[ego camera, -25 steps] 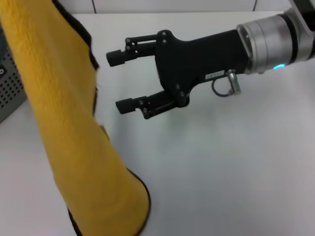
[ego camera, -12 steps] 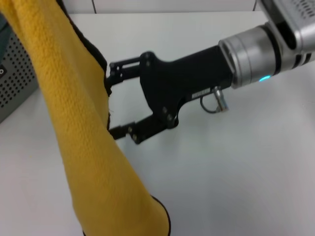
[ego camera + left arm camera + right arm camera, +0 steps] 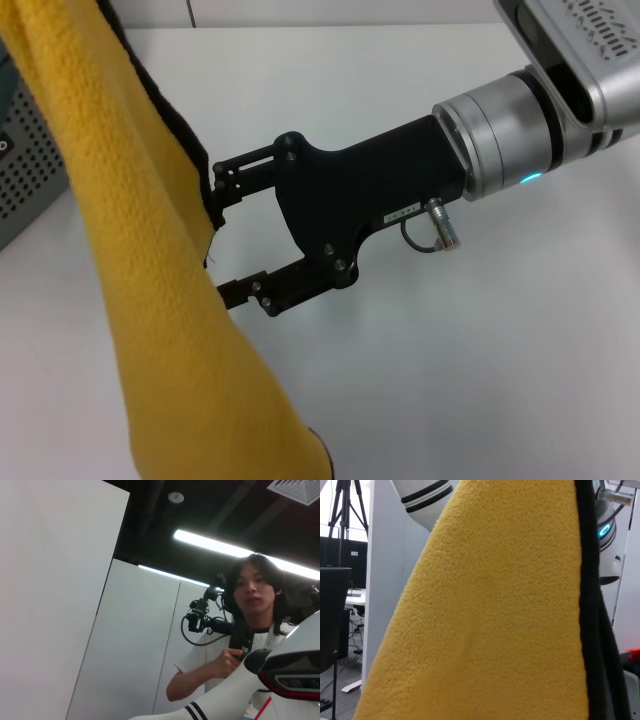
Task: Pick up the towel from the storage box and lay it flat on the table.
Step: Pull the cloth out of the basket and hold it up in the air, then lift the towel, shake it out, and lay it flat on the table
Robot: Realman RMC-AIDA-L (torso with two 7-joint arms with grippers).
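Note:
The mustard-yellow towel (image 3: 150, 290) hangs in a long drape from beyond the top left of the head view down to the bottom edge, its black edging facing right. What holds it up is out of view. My right gripper (image 3: 219, 240) reaches in from the right, open, its two fingertips at the towel's black edge with the edge between them. In the right wrist view the towel (image 3: 495, 620) fills the middle. The light grey perforated storage box (image 3: 30, 170) shows at the far left behind the towel. My left gripper shows in no view.
The white table (image 3: 450, 380) lies under the right arm. The right arm's silver wrist (image 3: 500, 130) crosses the upper right. The left wrist view looks up at a ceiling and a person (image 3: 250, 630) holding a camera.
My right gripper has moved left, from well clear of the towel to having its open fingertips at the towel's black edge. The towel has swung slightly right.

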